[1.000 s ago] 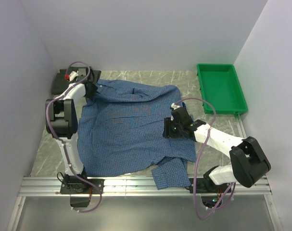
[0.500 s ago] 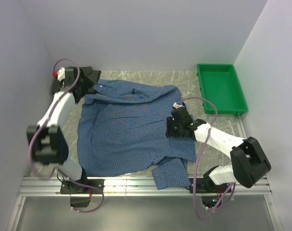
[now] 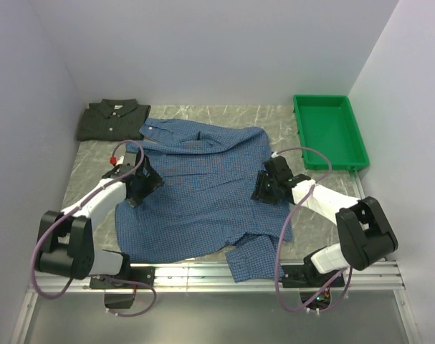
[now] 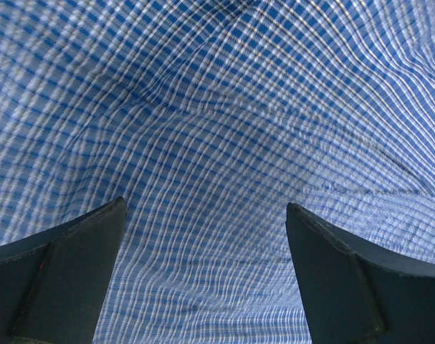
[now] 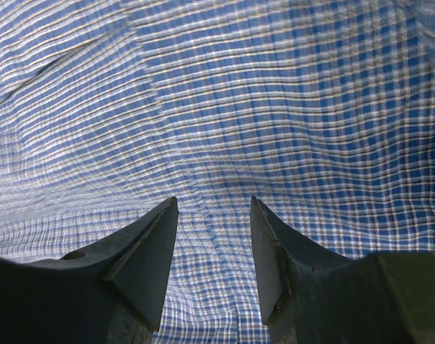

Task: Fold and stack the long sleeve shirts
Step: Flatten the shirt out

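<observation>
Jaws of the left gripper (image 4: 206, 208) stand spread wide and empty over the blue shirt (image 3: 196, 193), which lies flat beneath them. The dark shirt (image 3: 113, 118) sits folded beyond them. The right gripper (image 5: 213, 204) has its jaws half apart, holding nothing, perhaps brushing cloth. Folding the blue shirt seems in hand; next, each gripper must pinch an edge. Around the jaws is a marble table (image 3: 274, 118), with a green tray (image 3: 298, 122) far right and plain walls (image 3: 203, 50) behind.

Left claw (image 4: 204, 206) gapes wide; right claw (image 5: 213, 201) half-open.
</observation>
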